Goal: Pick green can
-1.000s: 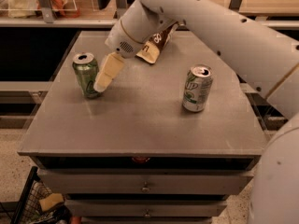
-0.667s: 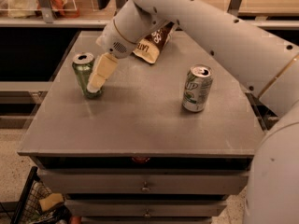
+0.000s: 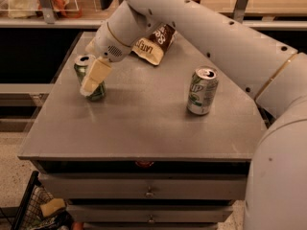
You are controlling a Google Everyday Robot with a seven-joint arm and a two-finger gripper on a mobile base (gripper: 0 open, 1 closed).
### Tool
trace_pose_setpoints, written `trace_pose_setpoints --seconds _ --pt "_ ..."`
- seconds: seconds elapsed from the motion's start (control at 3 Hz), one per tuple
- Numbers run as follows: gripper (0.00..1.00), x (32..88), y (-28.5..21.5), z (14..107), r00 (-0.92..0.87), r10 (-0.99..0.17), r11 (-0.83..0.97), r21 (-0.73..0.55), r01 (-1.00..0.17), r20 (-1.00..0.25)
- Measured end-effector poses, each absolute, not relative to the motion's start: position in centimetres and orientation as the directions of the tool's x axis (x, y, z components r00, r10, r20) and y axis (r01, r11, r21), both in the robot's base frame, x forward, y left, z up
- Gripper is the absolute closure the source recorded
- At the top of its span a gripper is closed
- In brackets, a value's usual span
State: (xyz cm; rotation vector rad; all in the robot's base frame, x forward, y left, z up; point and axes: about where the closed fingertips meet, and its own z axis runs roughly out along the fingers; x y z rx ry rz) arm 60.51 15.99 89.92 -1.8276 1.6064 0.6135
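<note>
Reaching in from the right side of the frame, the white arm [image 3: 216, 35] bends down to the gripper [image 3: 94, 78], which sits at the left of the picture, against the green can [image 3: 84, 64]. The gripper's pale cream end lies slantwise across the front of the can and covers much of its body, so the two look to be touching. I cannot tell from this view how wide the gripper stands or whether it has any hold on the can. The green can stands on the grey table [image 3: 144, 128] near the left edge, its silver top showing above the gripper and a strip of green below it; its base seems to rest on the surface. Well apart from it, toward the right of the tabletop, a silver-white can [image 3: 202, 91] with a green logo stands upright. A brown snack bag [image 3: 154, 43] lies at the far side of the table, partly under the arm. Below the tabletop, two drawer fronts [image 3: 148, 191] face the camera, and a black wire basket [image 3: 26, 207] shows in the lower left corner.
</note>
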Motion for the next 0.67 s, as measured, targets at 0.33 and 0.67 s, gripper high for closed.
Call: trace_pose_setpoints --seconds 0.33,0.67 --pt "0.41 60.31 16.42 89.71 0.16 -0.696 -0.082 -0.144 -0.986 -0.7" --pt "0.64 60.29 16.54 89.65 0.165 -0.695 -0.094 -0.139 -0.986 -0.7"
